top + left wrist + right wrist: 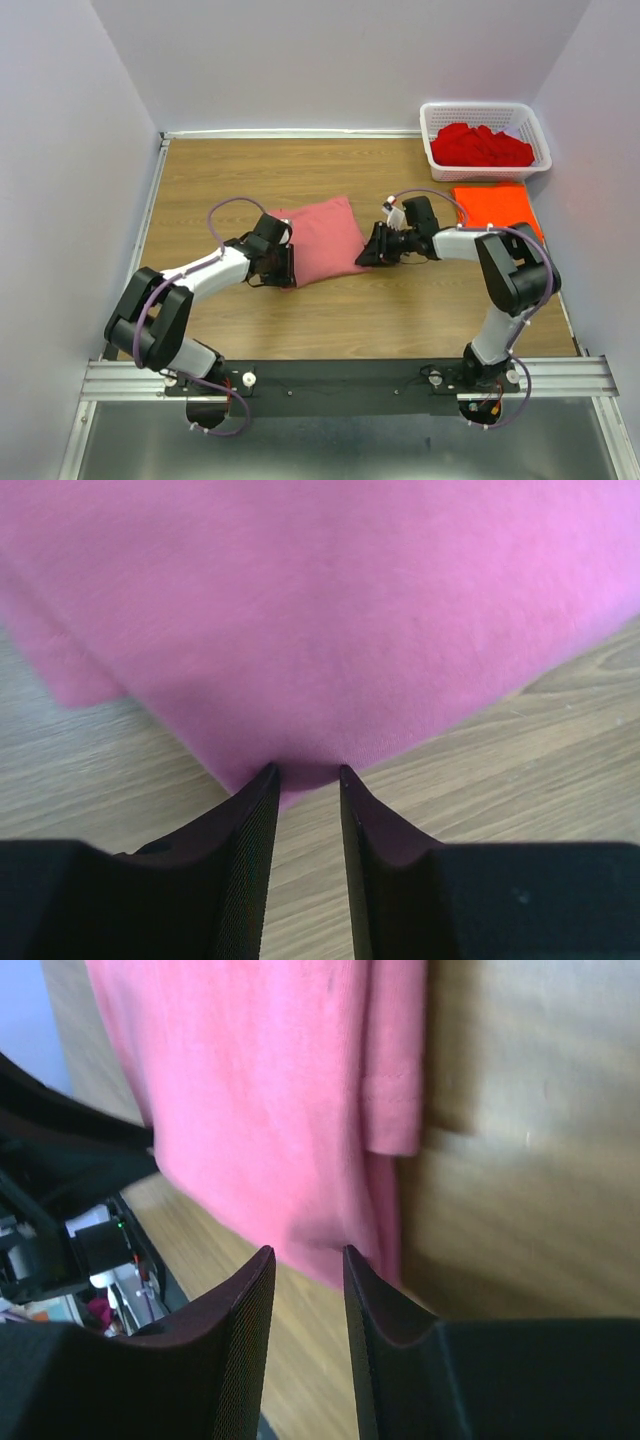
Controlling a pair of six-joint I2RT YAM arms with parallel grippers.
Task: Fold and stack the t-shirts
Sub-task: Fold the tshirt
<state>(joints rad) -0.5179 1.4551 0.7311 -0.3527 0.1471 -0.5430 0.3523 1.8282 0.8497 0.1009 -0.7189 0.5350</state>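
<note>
A folded salmon-pink t-shirt [322, 238] lies on the wooden table between my two arms. My left gripper [287, 274] is at its near left corner. In the left wrist view the pink cloth [320, 610] fills the top, and its corner sits loose between the tips of the left gripper [307, 772]. My right gripper [366, 257] is at the shirt's near right corner. There the pink cloth [270, 1090] runs down into the narrow gap of the right gripper [305, 1252]. A folded orange t-shirt [495, 208] lies flat at the right.
A white lattice basket [485, 108] stands at the back right, holding deep red t-shirts [483, 145]. Grey walls close in the table on the left, back and right. A metal rail [340, 375] carrying the arm bases runs along the near edge.
</note>
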